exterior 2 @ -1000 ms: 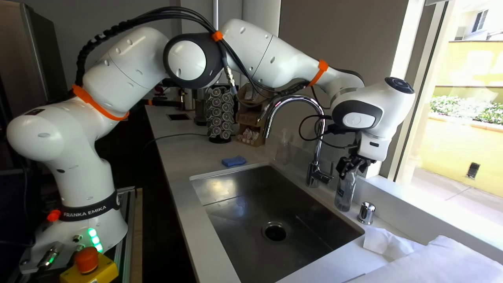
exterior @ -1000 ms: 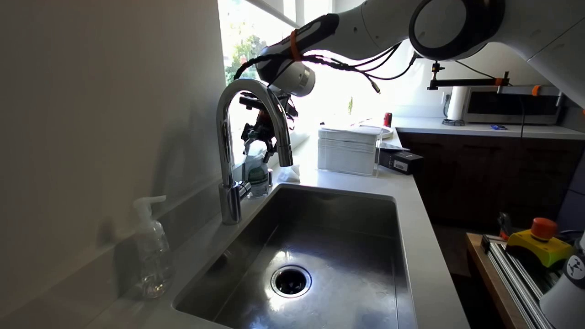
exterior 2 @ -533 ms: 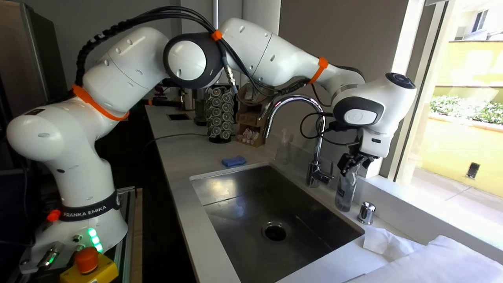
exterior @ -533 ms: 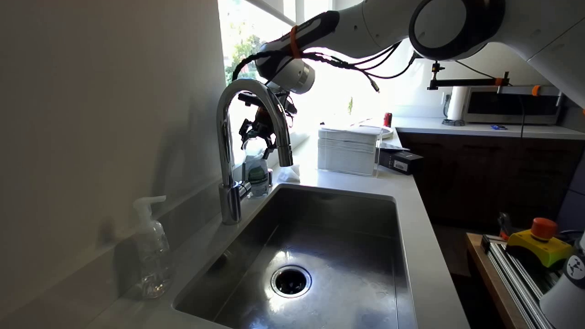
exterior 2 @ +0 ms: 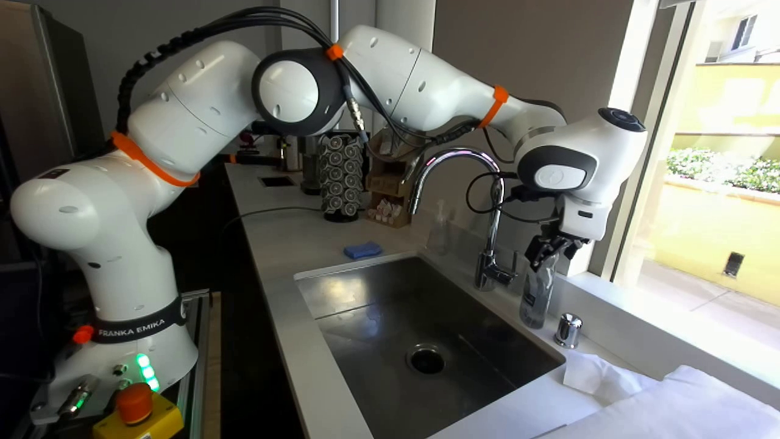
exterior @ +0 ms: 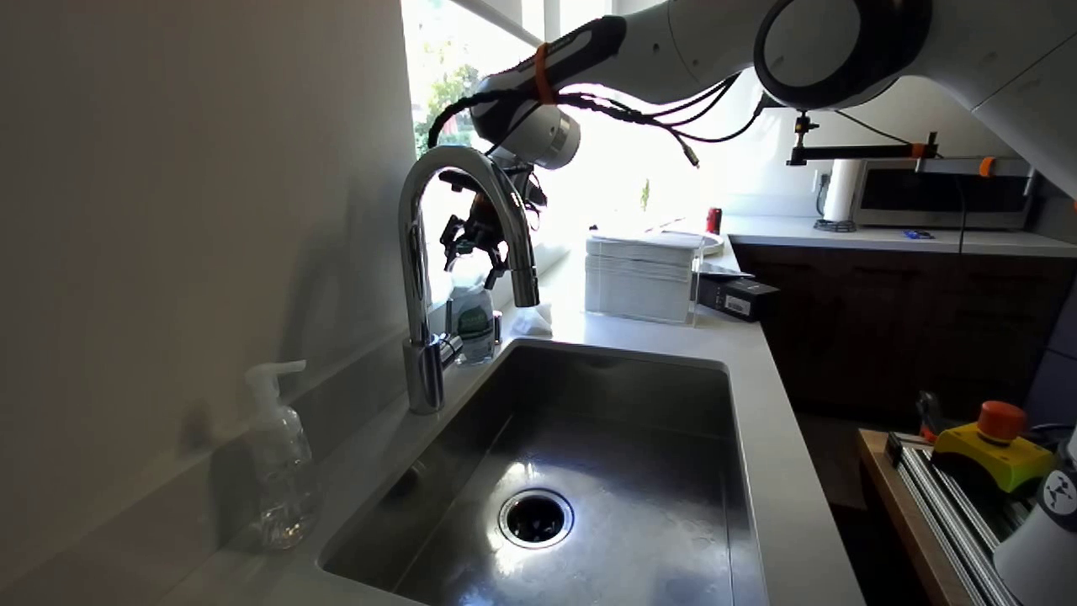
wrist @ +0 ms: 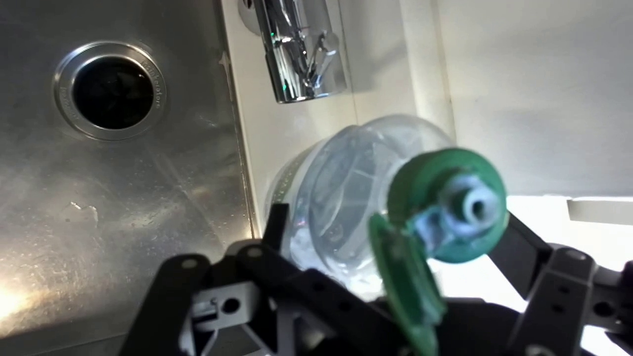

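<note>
White countertop (exterior 2: 292,236), near its back edge, carries a clear plastic bottle (wrist: 341,198). We find the black gripper (wrist: 394,230) risen slightly, jaws wide around the bottle's green top (wrist: 420,183), gripping nothing, so release seems done.

1 arm (exterior 2: 396,85), 3 orange straps (exterior 2: 496,105) on it. 1 sink (exterior: 639,471), 1 drain (exterior: 536,518), 1 faucet (exterior: 416,303). 1 green-topped bottle (exterior 2: 537,292) + 1 pump bottle (exterior: 282,480) = 2 total. 1 chrome cap (exterior 2: 568,331), 1 blue sponge (exterior 2: 363,250), 1 red can (exterior: 713,220), 1 microwave (exterior: 942,195).
</note>
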You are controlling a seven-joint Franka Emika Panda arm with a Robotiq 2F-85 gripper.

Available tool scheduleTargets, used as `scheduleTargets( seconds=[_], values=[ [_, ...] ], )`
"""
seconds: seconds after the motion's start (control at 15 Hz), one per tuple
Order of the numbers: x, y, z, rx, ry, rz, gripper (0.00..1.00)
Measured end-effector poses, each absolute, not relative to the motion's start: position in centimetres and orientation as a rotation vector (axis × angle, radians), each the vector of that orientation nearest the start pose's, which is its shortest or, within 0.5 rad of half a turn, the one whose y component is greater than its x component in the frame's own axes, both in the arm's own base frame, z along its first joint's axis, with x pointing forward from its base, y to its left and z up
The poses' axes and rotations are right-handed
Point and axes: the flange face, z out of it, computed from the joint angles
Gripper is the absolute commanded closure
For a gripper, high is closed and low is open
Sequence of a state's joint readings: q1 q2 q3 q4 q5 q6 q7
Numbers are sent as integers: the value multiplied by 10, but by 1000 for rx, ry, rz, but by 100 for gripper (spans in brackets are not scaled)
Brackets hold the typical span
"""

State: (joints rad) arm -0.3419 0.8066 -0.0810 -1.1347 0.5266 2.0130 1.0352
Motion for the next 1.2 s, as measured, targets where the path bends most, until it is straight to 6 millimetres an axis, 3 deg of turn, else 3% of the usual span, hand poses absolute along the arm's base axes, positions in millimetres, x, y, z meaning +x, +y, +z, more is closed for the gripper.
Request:
scheduleTargets(
  seconds=[0.73, 1.2],
  values=[
    [715, -277, 371, -1887, 2004, 3, 0],
    [703, -271, 386, -2121, 1949, -70, 0]
  ],
)
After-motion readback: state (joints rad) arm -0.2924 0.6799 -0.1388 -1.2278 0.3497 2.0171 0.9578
